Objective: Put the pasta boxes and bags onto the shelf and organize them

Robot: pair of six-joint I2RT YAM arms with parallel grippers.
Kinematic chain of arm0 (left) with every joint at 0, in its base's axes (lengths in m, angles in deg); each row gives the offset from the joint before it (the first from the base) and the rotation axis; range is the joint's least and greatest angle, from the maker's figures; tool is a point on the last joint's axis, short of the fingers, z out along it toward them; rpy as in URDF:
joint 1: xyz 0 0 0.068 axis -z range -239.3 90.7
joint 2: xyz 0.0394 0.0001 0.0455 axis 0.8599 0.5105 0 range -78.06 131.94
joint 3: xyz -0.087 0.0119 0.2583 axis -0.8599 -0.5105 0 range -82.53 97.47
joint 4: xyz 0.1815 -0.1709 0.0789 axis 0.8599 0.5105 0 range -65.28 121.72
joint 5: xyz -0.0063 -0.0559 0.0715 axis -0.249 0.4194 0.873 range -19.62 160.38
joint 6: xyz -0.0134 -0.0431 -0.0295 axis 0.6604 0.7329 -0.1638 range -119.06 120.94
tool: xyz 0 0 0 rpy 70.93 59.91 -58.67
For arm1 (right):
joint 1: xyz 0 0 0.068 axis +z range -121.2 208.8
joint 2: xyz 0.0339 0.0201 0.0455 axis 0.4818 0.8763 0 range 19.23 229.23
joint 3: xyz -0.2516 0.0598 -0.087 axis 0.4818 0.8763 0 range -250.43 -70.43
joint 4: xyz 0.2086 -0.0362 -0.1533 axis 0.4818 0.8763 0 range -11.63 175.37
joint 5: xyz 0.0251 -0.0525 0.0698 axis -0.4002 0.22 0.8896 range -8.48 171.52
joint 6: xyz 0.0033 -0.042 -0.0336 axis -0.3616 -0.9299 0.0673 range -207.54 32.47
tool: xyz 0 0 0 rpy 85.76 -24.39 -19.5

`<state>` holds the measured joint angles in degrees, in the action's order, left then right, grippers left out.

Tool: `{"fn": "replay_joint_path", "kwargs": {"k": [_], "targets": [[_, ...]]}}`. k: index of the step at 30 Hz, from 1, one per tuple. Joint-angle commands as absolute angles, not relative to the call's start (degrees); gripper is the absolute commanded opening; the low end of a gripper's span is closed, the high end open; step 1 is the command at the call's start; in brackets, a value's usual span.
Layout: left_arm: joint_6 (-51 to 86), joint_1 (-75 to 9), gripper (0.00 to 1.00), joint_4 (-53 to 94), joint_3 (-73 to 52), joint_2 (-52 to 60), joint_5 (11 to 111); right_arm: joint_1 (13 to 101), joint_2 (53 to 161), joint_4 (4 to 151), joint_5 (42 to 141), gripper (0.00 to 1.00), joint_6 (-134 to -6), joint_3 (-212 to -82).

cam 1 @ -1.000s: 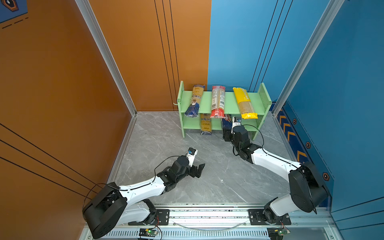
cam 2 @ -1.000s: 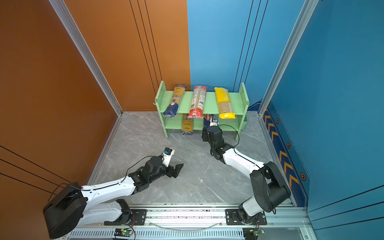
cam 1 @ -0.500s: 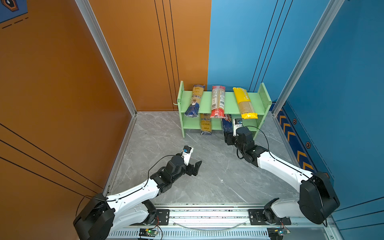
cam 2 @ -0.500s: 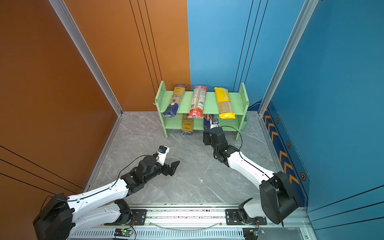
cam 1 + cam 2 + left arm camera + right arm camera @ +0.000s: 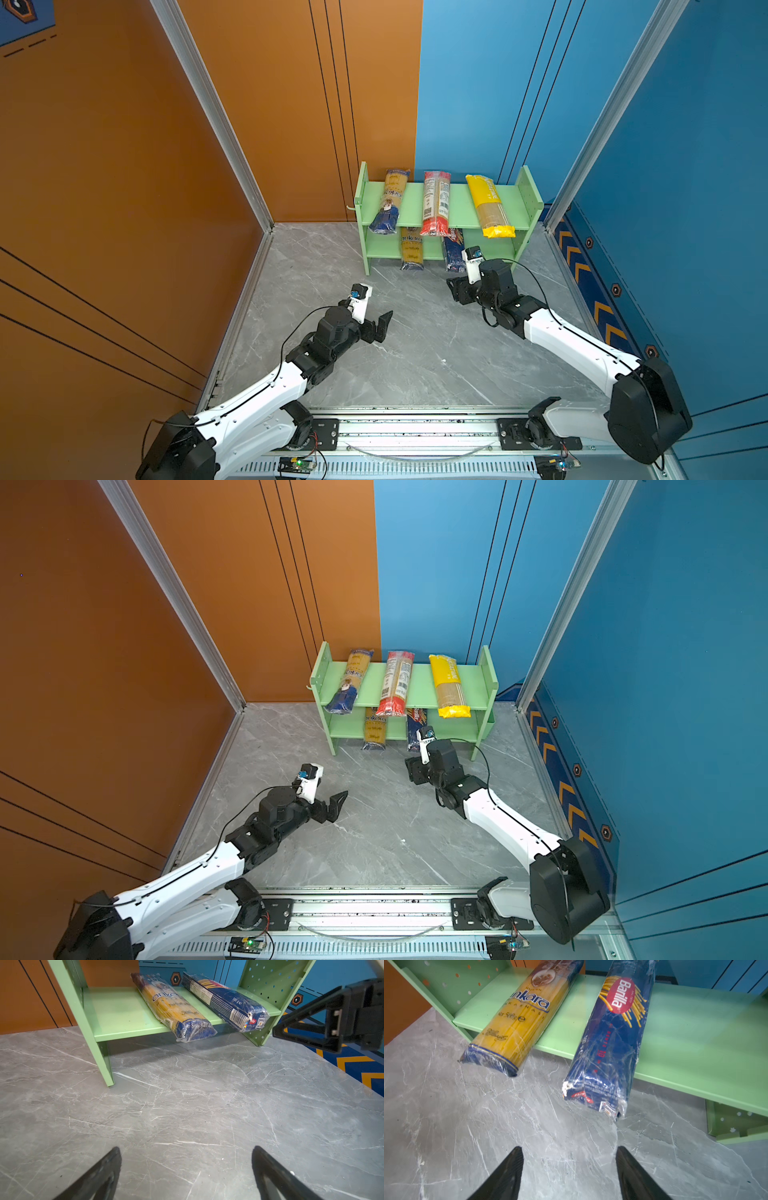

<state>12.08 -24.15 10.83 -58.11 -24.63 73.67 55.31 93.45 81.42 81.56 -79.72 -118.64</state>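
Right gripper (image 5: 569, 1148) sits low over the grey marble-look bench (image 5: 415, 353), just in front of the dark blue Barilla spaghetti pack (image 5: 610, 1047), jaws parted with nothing between them. Left gripper (image 5: 186, 1147) hangs well back over bare bench, jaws spread wide, empty too.

Every pack in view is on the light-green two-tier shelf (image 5: 459, 203): three up top, two below. So this looks like tidying.

The Barilla pack lies flat on the lower tier, long axis running front to back. Its logo end is deep inside and its barcode end pokes past the front lip toward the right gripper, a touch off square. Beside it but apart, the blue-and-yellow ankara bag (image 5: 517, 1028) points the same way and overhangs likewise.

To do this well, I'd say: meet the blue pack's near end squarely and push slowly along its length, so it slides in rather than swinging into its neighbour. Keep the jaws clear of the tier's lip.

Up top, the second ankara bag (image 5: 390, 199) slants toward the side panel, while the red-ended clear bag (image 5: 435, 203) and yellow bag (image 5: 490, 208) run front to back.
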Motion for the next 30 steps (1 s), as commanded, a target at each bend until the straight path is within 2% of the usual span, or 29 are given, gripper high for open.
{"fn": "replay_joint_path", "kwargs": {"k": [1,18,30], "targets": [[9.9,-26.1,0.98,10.8,-56.8,-25.4,70.8,53.9,91.2,84.9,85.7,0.69,-82.3,-117.4],[4.2,-35.7,0.98,12.2,-55.5,-27.8,70.5,41.5,85.1,87.2,96.0,0.69,-87.7,-113.4],[4.2,-43.6,0.98,7.5,-57.3,-25.9,68.3,36.0,86.1,79.4,99.2,0.69,-85.6,-110.0]]}}
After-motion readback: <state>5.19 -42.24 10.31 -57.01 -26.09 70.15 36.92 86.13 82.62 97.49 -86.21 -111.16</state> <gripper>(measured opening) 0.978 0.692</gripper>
